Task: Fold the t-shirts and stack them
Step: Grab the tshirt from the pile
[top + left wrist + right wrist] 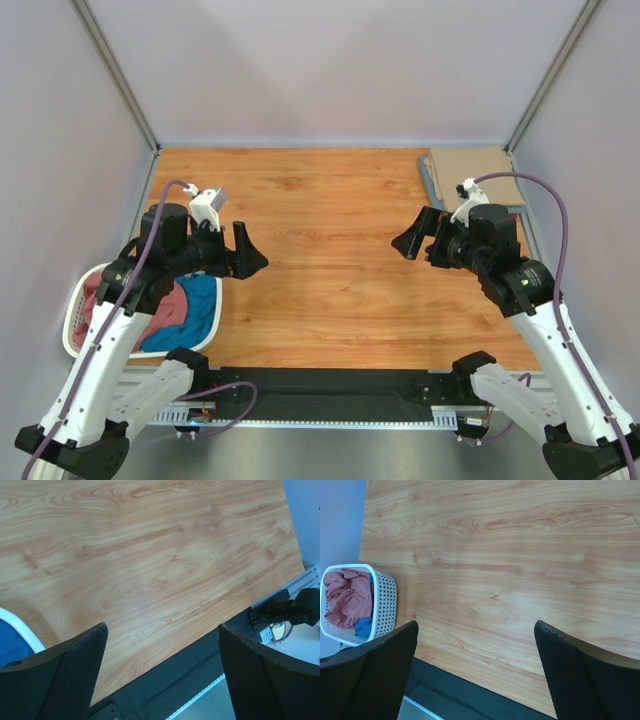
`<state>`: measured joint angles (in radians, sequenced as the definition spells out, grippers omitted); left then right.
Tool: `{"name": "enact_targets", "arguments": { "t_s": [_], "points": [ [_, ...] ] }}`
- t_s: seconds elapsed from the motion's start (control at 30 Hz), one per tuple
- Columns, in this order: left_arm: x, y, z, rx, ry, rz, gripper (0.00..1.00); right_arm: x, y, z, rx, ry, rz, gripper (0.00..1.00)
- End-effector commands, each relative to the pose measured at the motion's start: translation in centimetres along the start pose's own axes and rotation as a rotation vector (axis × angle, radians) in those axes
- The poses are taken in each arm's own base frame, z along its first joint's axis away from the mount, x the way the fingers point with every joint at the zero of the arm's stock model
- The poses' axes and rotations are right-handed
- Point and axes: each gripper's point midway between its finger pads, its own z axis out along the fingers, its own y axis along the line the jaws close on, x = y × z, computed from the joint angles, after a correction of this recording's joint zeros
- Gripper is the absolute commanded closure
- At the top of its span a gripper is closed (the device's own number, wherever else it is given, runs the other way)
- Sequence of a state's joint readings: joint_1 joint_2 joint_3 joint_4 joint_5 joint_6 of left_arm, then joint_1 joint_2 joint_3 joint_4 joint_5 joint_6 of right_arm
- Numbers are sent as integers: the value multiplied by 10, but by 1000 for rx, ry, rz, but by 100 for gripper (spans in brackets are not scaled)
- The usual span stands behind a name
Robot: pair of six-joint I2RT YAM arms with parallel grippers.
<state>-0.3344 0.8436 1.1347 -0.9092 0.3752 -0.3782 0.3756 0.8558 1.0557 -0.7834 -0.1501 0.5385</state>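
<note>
Left gripper (pixel 248 256) and right gripper (pixel 408 243): jaws spread, holding nothing, poised over wood-grain table (pixel 330 220), likely ready to fetch. Crumpled rose-red t-shirt (pixel 172 298) and teal blue t-shirt (pixel 200 310) lie in white perforated plastic basket (pixel 72 322), near-left corner. Folded tan t-shirt (pixel 470 165) lies at far-right corner, apparently the stack.

Bright, even light from overhead fills the enclosure, and the wooden table (pixel 330 200) shows no glare. A soft shadow hugs the basket's right side. Wood grain reads sharp in the wrist views; the near fingers (pixel 65 680) appear dark and slightly soft.
</note>
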Motion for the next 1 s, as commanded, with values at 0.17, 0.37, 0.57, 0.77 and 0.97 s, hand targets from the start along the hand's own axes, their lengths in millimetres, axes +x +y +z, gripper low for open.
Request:
{"name": "enact_targets", "arguments": {
  "t_s": [0.17, 0.37, 0.57, 0.77, 0.97],
  "points": [
    [-27, 25, -19, -223, -132, -135, 4, -12, 4, -7, 2, -47, 17, 0],
    [-25, 101, -76, -753, -250, -474, 9, -6, 3, -3, -3, -26, 22, 0],
    [30, 156, -98, -990, -275, -1016, 26, 10, 2, 3, -30, 14, 43, 0],
    [92, 206, -98, -1217, -320, -1414, 25, 21, 16, 7, -105, 88, 77, 0],
    [132, 232, -86, -1347, -352, -1538, 25, 18, 19, 6, -110, 98, 61, 0]
  ]
}}
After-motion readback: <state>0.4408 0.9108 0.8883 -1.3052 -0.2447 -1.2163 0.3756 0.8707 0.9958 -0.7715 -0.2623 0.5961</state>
